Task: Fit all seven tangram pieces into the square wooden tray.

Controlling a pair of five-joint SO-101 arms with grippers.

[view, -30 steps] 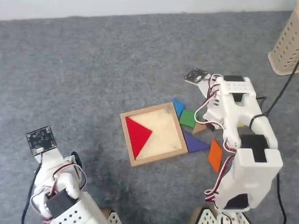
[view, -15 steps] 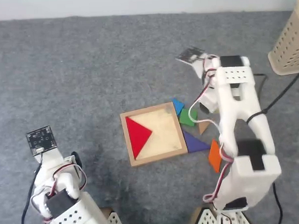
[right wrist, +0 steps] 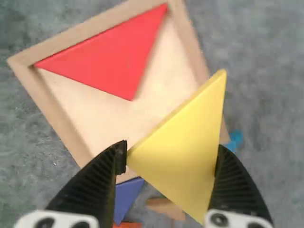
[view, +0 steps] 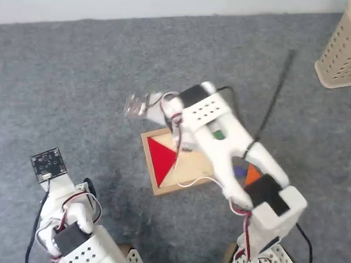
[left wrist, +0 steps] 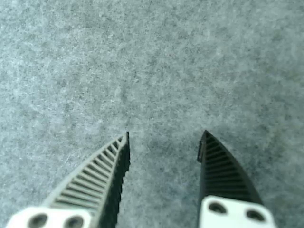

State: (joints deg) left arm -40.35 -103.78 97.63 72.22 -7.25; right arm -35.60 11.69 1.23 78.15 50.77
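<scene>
My left fingers stand apart over grey tabletop. My right fingers are clamped on the yellow triangle (an edge against each pad), held above the wooden tray. The red triangle lies in it beyond the fingertips.

The right arm stretches over the tray from the near right. Its fingers clamp a yellow triangle above the bare wooden floor, blocking approach from above and from the right. A red triangle fills the tray's left part and loose pieces crowd its right rim, while grey counter lies open to the left and beyond.
</scene>
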